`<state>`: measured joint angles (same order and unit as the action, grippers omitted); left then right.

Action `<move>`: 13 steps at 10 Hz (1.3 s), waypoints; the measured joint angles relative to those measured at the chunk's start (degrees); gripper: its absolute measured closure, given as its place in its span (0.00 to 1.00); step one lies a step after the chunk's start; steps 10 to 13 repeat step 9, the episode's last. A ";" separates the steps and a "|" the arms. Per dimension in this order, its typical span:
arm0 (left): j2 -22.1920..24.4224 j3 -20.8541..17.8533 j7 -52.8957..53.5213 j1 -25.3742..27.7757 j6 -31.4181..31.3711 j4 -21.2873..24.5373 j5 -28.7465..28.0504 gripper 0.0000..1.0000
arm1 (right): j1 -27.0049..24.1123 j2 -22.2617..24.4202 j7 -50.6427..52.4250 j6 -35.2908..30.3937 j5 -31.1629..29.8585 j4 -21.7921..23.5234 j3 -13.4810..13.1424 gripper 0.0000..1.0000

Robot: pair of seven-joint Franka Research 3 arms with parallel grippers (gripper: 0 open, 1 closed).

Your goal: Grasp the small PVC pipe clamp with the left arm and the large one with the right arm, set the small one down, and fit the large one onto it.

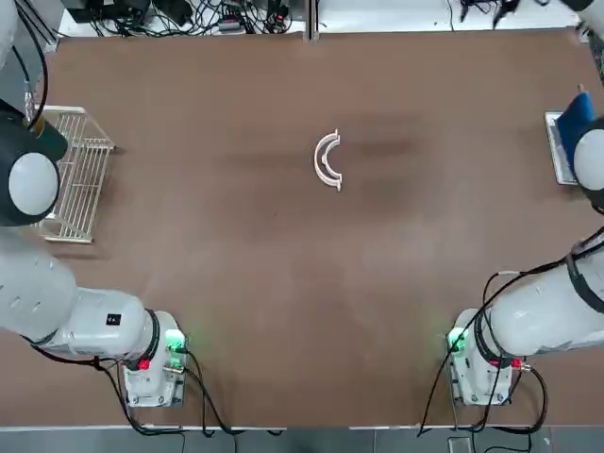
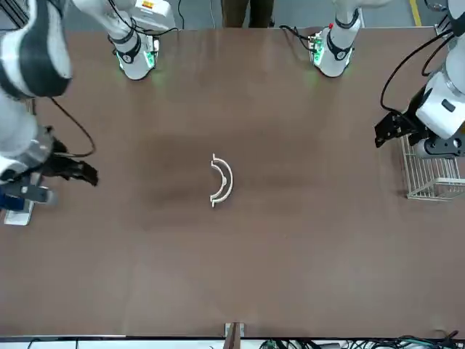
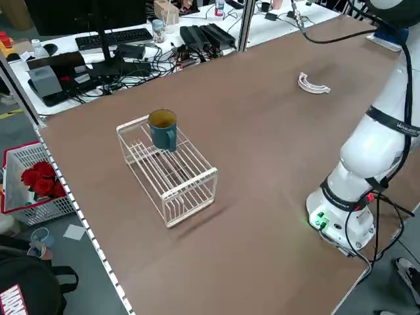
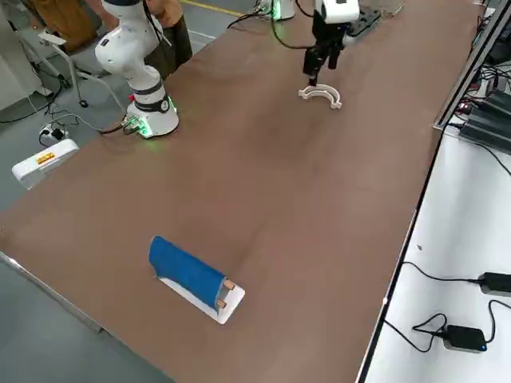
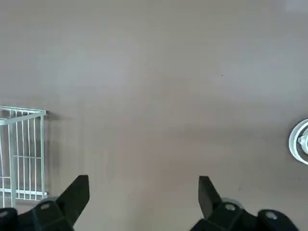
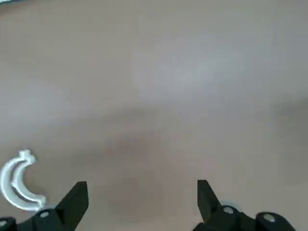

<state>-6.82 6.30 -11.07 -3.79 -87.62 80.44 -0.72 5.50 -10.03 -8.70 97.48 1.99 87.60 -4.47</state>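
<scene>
Two white C-shaped clamps lie together at the table's middle, untouched by either arm. The large clamp (image 1: 318,159) (image 2: 230,180) forms the outer arc, and the small clamp (image 1: 328,171) sits nested inside its curve. They also show as one white arc pair (image 3: 313,84) (image 6: 18,181). My left gripper (image 5: 143,192) (image 2: 391,129) hangs open and empty by the wire rack, far to the left of the clamps. My right gripper (image 6: 142,195) (image 2: 76,171) hovers open and empty at the table's right side, well away from them.
A white wire rack (image 1: 75,175) stands at the left edge with a teal mug (image 3: 163,128) on it. A blue roll on a white pad (image 4: 188,274) lies at the right edge. Cables and equipment line the far side beyond the table.
</scene>
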 joint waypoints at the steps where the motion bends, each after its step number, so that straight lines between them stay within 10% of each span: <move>1: 0.00 0.01 0.00 -0.01 0.00 0.00 0.00 0.00 | -0.05 1.20 5.91 -2.22 0.13 -0.29 -2.94 0.00; 4: 0.00 0.02 0.00 0.01 0.00 0.01 0.00 0.00 | -0.06 4.88 15.79 -8.20 0.17 -2.96 -7.13 0.00; 13: 0.00 0.01 0.00 0.03 0.00 0.01 0.00 0.00 | 0.16 5.72 15.88 -9.83 0.17 -3.08 -7.20 0.00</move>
